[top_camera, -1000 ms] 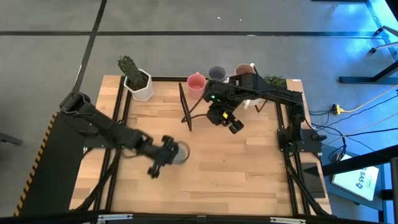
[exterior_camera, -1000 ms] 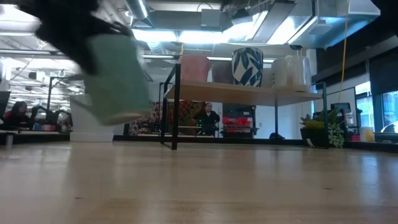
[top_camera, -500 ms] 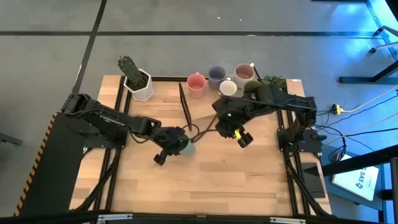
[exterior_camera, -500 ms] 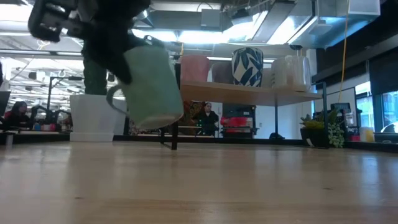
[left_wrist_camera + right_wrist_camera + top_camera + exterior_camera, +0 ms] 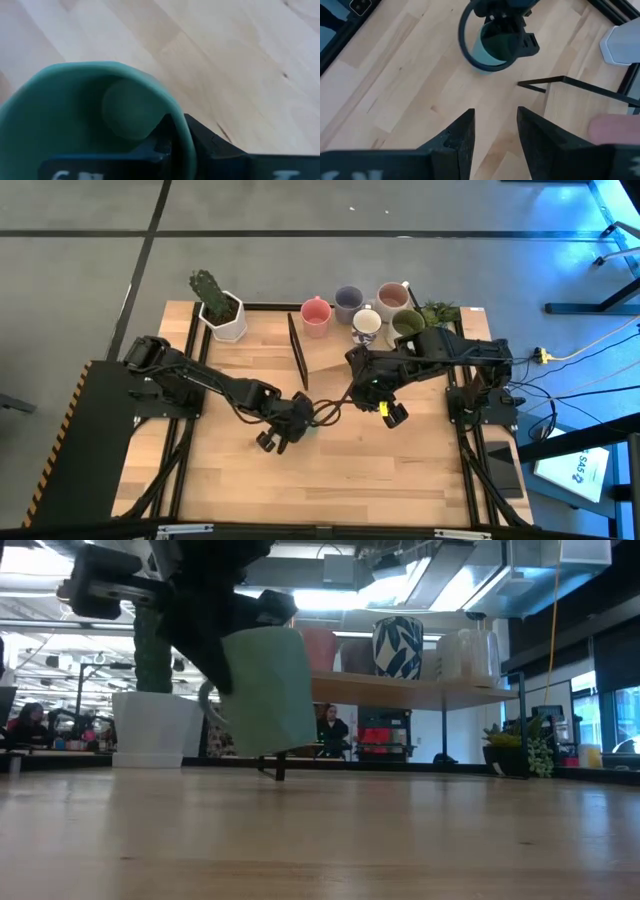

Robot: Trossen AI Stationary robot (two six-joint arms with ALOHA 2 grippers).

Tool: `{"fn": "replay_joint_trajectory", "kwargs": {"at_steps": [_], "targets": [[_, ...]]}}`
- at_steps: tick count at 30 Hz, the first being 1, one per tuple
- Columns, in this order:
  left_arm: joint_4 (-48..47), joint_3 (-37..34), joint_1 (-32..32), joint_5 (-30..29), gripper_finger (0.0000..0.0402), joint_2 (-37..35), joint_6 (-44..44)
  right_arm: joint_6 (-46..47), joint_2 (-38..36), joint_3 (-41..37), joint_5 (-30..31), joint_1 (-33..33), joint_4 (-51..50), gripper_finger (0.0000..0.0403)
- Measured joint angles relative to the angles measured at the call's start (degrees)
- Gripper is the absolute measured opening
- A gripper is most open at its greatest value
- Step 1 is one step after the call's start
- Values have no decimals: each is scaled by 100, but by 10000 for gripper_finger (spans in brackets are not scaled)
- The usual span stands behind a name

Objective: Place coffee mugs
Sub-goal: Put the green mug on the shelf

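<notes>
My left gripper (image 5: 285, 428) is shut on the teal green mug (image 5: 268, 690), which is held above the table's middle. My right gripper (image 5: 387, 408) is open and empty (image 5: 495, 131), just right of it and facing it. The teal mug also shows in the right wrist view (image 5: 495, 42). The pink mug (image 5: 315, 312), lavender-blue mug (image 5: 348, 300), white mug (image 5: 367, 322), mauve mug (image 5: 392, 296) and olive green mug (image 5: 407, 324) stand on their bases on the raised shelf (image 5: 335, 358) at the table's far side. My left gripper holds the teal mug by its wall at the rim (image 5: 184, 131), with one finger (image 5: 162, 142) inside the mug and one outside. The fingers come from above. The mug is lifted clear of the table, mouth up and a little tilted, with its handle (image 5: 206, 705) to one side.
A white hexagonal pot with a cactus (image 5: 222, 310) stands at the far left corner. The shelf's black frame leg (image 5: 298, 355) stands just beyond the held mug. A small green plant (image 5: 440, 310) sits at the far right. Bare wood lies toward the table's near edge.
My left gripper has carried the teal mug toward the table's right, to the middle, keeping it clear of the table; the mug has tipped a little. My right gripper has come away from the shelf toward the near edge and closer to the mug.
</notes>
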Motion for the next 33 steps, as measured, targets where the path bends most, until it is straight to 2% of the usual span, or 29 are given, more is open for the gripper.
{"fn": "replay_joint_trajectory", "kwargs": {"at_steps": [10,17,33], "targets": [[-439,88,-2,74,28,53,751,246,0,0,14,250,0,136],[-498,86,-2,65,35,53,1036,385,0,0,375,509,0,136],[-410,77,-1,-12,37,53,1048,836,0,0,630,868,0,136]]}}
